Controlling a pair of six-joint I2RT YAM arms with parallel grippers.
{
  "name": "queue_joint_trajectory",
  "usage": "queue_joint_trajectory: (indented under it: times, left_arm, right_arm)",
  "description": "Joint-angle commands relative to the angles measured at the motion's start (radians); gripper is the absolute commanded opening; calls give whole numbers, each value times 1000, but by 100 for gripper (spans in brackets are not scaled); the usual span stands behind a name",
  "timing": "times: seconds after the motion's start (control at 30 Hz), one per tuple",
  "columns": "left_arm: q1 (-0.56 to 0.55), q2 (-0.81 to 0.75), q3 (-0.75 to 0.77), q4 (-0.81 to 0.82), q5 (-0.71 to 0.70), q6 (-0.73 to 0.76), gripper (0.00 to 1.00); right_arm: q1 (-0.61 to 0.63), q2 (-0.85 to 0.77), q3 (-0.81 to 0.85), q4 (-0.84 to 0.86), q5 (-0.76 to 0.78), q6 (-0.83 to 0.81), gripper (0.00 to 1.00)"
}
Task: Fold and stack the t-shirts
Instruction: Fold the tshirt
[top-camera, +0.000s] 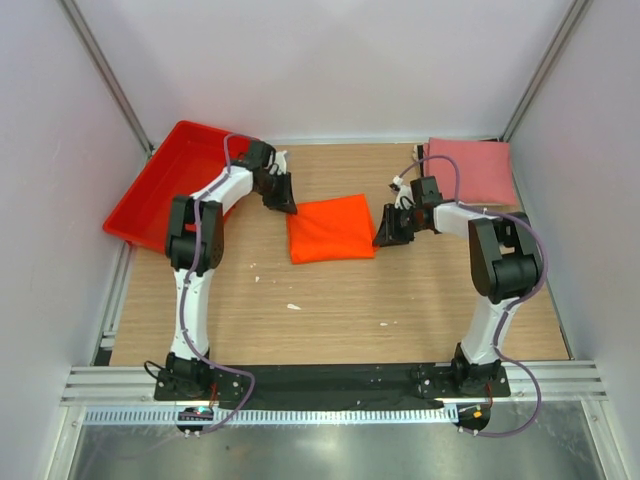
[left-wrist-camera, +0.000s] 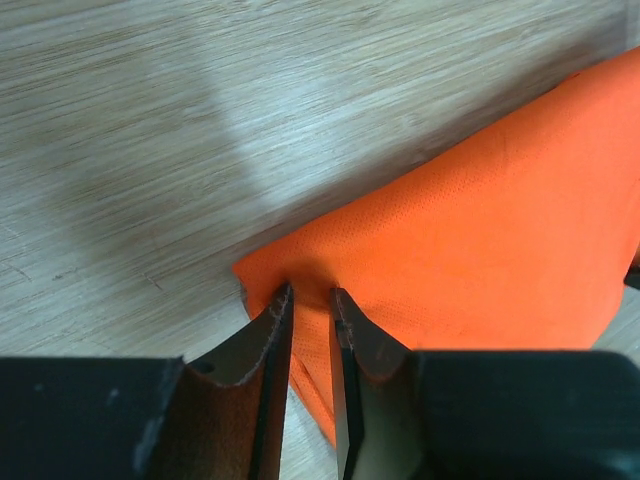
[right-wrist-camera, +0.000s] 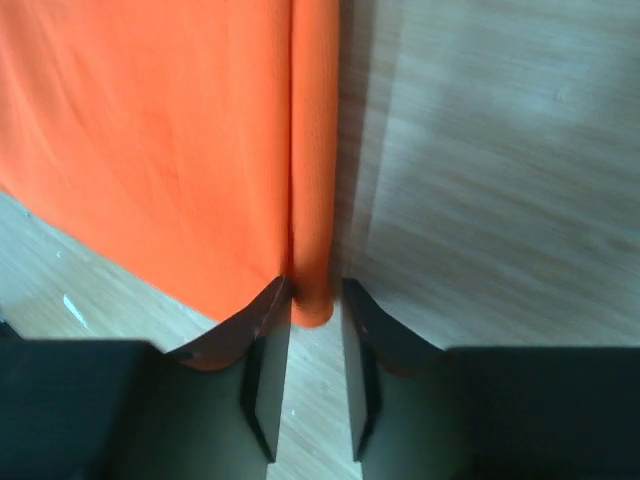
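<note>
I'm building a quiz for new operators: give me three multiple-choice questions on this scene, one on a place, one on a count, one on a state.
1. Where does the pink t-shirt lie?
A. far right corner of the table
B. near left corner
C. dead centre

2. How many t-shirts are in view?
A. one
B. two
C. three

3. The left tool is:
A. wide open in the air
B. part open over a corner of the orange t-shirt
C. holding the pink t-shirt

Key: 1 A, the top view shows it far right; 2 B, one pink, one orange; 3 B, its wrist view shows orange cloth beneath its parted fingers.
</note>
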Motion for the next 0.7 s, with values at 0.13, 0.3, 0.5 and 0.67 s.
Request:
queue_joint_trajectory:
  times: [0.13, 0.3, 0.5, 0.67]
  left_arm:
    - [3, 40, 20, -26, -20, -18, 25]
    - [4, -63, 86, -135, -32, 27, 33]
    - [3, -256, 11, -181, -54, 47, 40]
    - [-11, -420, -241, -152, -45, 41, 41]
  right_arm:
    - [4, -34, -133, 132, -1, 55, 4]
    - [4, -69, -151, 137, -4, 72, 19]
    - [5, -145, -136, 100, -2, 109, 50]
    - [28, -169, -108, 73, 22, 103, 58]
